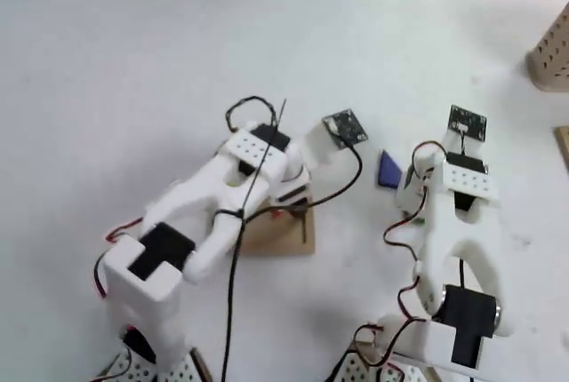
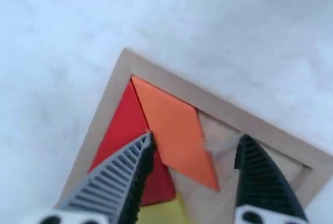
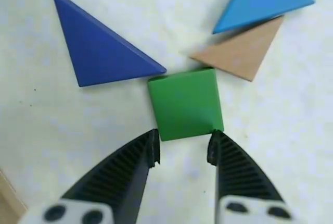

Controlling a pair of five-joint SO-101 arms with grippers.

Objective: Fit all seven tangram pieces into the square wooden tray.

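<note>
The square wooden tray (image 2: 218, 107) holds a red triangle (image 2: 122, 125), an orange parallelogram (image 2: 177, 130) and a yellow piece (image 2: 164, 213) at one side; the rest of its floor is bare. My left gripper (image 2: 195, 156) hangs open just above it, one fingertip (image 2: 143, 148) over the red and orange pieces. In the high view the left arm covers most of the tray (image 1: 284, 235). My right gripper (image 3: 183, 148) is open, its tips beside a green square (image 3: 184, 104). Near it lie a dark blue triangle (image 3: 99, 49), a light blue triangle (image 3: 260, 0) and a tan triangle (image 3: 242, 49).
The dark blue triangle (image 1: 388, 169) lies between the two arms on the white table. A pale pegboard-like block (image 1: 551, 53) stands at the far right edge. Black cables (image 1: 236, 258) trail over the left arm.
</note>
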